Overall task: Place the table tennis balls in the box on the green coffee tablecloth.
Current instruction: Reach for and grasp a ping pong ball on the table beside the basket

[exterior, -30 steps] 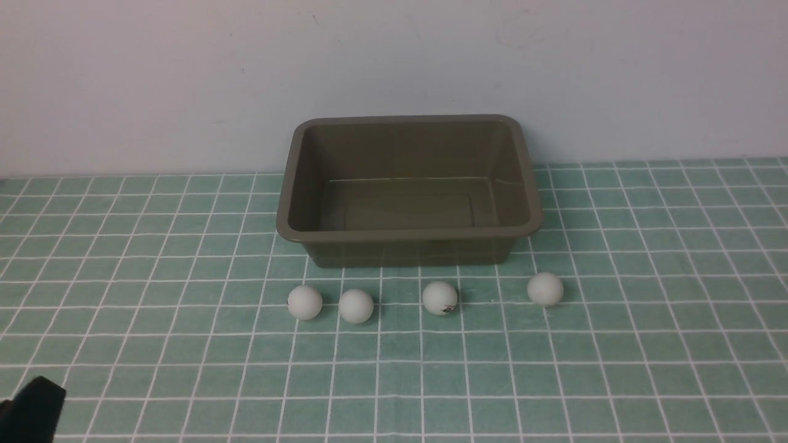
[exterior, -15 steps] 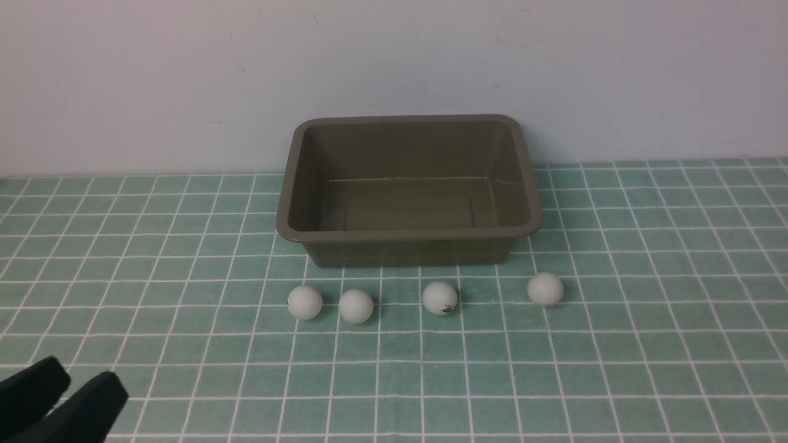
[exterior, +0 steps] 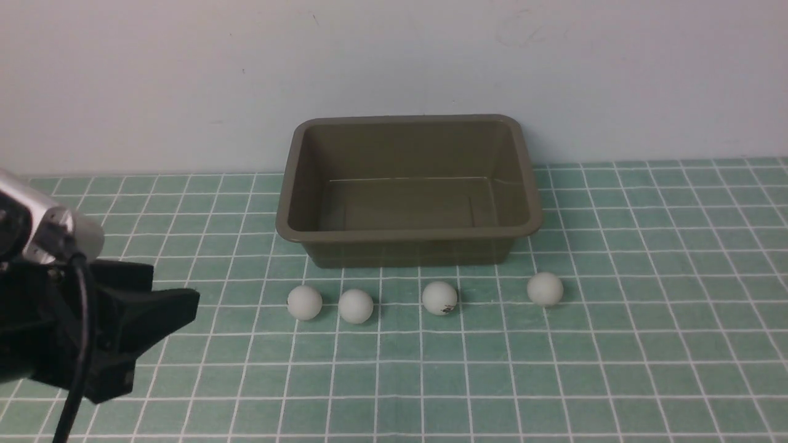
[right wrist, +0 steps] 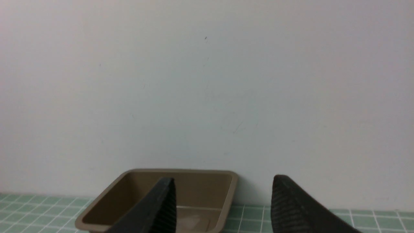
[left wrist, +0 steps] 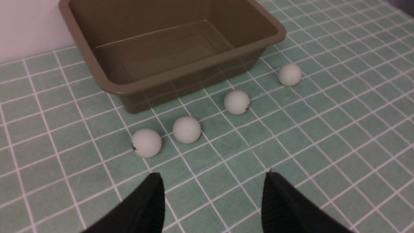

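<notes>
So the green coffee tablecloth (exterior: 615, 369) covers the whole table, and the box (exterior: 406, 234) sits on it at the far side, roughly in the middle, close to the white wall (exterior: 184, 80) and totally empty. The big change is that the left arm is now well into the front view at the near left, whereas a second ago only a black tip was poking out of the bottom corner. The box and balls are exactly where they were. My read is that the reach for the first ball is only just starting and none of the actual task is done yet. The left gripper (exterior: 169, 289) has its jaws spread apart with nothing between them, which is really clear in the wrist view, where you just see checkered cloth in the gap. The right gripper (right wrist: 224, 181) doesn't show in the front view at all. Its own camera shows it spread open and empty too, looking at the wall and the box from further back. The four table tennis balls (exterior: 356, 306) lie in a loose row on the cloth just on the near side of the box, none of them touching it. The leftmost ball (exterior: 305, 302) is the closest to the left gripper, off to its right, ahead of the fingertips but still clearly apart from them. So that one's probably the first pick.
</notes>
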